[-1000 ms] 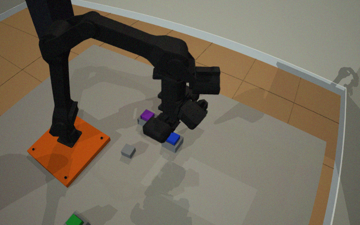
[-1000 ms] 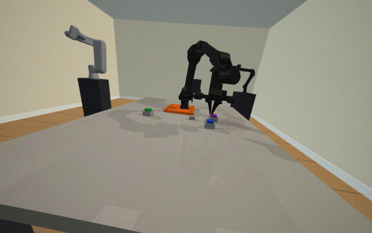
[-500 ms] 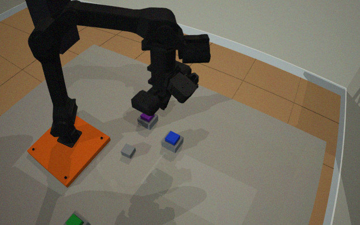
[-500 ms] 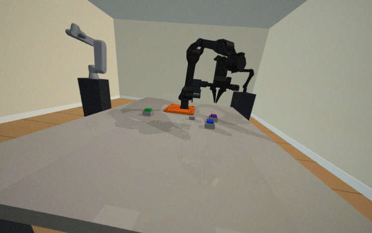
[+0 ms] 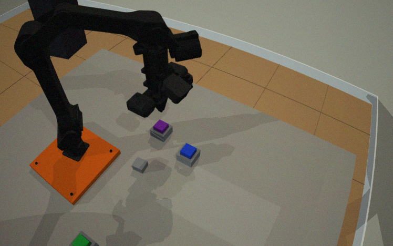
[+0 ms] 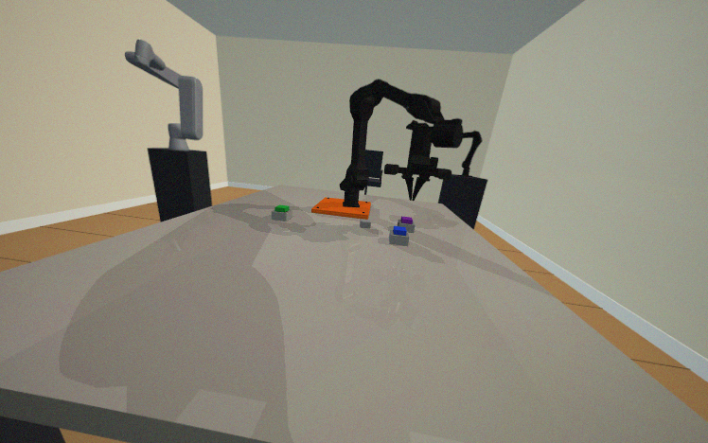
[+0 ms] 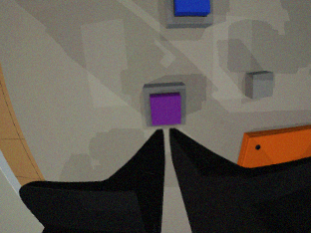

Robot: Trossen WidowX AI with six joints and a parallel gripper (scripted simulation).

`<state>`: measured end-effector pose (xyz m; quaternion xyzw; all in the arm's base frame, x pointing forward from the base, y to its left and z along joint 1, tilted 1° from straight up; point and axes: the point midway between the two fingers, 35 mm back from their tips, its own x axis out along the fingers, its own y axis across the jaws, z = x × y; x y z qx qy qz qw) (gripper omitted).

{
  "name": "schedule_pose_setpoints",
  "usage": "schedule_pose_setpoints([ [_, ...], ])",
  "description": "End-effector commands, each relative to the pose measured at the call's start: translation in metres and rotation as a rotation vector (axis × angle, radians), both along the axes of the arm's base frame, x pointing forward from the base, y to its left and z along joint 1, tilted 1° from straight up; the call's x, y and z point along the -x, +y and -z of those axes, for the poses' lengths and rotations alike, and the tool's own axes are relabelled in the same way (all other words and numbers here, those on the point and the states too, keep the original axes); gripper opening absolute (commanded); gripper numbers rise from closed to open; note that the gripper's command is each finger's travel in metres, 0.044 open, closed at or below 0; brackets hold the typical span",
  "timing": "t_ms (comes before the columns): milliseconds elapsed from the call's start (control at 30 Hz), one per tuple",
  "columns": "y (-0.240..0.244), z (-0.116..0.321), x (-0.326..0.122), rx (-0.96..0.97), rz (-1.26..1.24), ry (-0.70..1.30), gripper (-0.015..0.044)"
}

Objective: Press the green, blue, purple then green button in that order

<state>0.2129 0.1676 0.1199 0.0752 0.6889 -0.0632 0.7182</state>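
Note:
The purple button point(image 5: 161, 126) point(image 6: 406, 220) point(image 7: 165, 109) stands raised on its grey base. My gripper point(image 5: 161, 110) point(image 6: 412, 199) point(image 7: 166, 134) is shut and empty, pointing down, high above the table near the purple button; in the wrist view its tips show just below that button's near edge. The blue button point(image 5: 188, 150) point(image 6: 398, 230) point(image 7: 192, 7) is raised on its base, beside the purple one. The green button point(image 5: 80, 241) point(image 6: 281, 208) is raised on its base, on the other side of the orange base plate, and is cut off at the bottom of the top view.
A small grey block point(image 5: 140, 164) point(image 6: 364, 223) point(image 7: 259, 85) lies between the orange base plate point(image 5: 95, 162) point(image 6: 339, 210) point(image 7: 279, 144) and the blue button. Other arms on dark pedestals stand beyond the table in the exterior view.

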Motion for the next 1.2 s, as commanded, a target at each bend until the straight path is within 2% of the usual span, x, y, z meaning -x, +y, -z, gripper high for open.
schedule_pose_setpoints([
  [0, -0.002, 0.033, 0.004, 0.011, 0.004, 0.014, 0.0020],
  [1167, -0.002, 0.067, 0.003, 0.011, 0.004, 0.014, 0.0020],
])
